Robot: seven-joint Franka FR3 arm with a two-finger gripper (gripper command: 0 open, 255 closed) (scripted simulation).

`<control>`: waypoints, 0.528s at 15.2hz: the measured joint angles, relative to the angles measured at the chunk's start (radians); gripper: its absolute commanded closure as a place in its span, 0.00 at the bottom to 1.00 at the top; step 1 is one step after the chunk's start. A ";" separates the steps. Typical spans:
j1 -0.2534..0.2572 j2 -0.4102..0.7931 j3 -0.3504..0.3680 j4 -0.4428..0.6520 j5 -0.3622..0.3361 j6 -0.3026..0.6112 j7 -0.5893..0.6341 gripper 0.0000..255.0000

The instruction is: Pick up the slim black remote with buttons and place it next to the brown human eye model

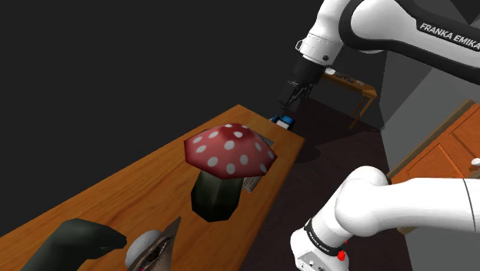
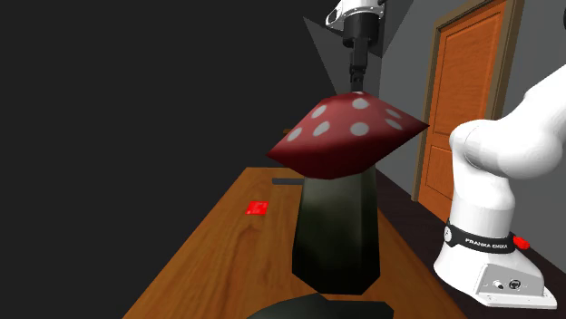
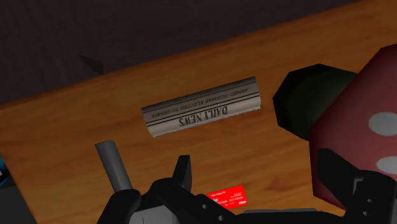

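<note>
Gripper (image 1: 295, 96) hangs over the far end of the wooden table (image 1: 115, 192), fingers apart, nothing between them. Step in hand, as I judge it: approach for the pick, remote not yet grasped. Candidate remote (image 3: 112, 164): a slim dark-grey bar lying on the table toward its far end, just outside one finger in the wrist view, one end hidden behind the hand. Buttons not discernible, so the identification is tentative. Red card (image 3: 228, 194) lies near it. Rolled newspaper (image 3: 202, 114) lies apart from the bar. Red spotted toadstool model (image 1: 229, 150) stands mid-table. To do this well: shift sideways until the bar sits centred between the fingers, turn the wrist so they close across its narrow width rather than its length, then descend straight until the tips nearly meet the wood. Keep clear of the card. Risk: a thin body may slip or tip under an off-centre pinch. Which object is the eye model I cannot tell.
</note>
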 measured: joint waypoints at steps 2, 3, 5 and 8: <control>-0.002 0.002 -0.007 -0.011 -0.005 0.011 -0.010 0.00; -0.005 0.010 -0.019 -0.021 -0.012 0.027 -0.025 0.00; -0.012 0.042 -0.045 -0.040 -0.030 0.074 -0.061 0.00; -0.027 0.089 -0.093 -0.079 -0.059 0.152 -0.126 0.00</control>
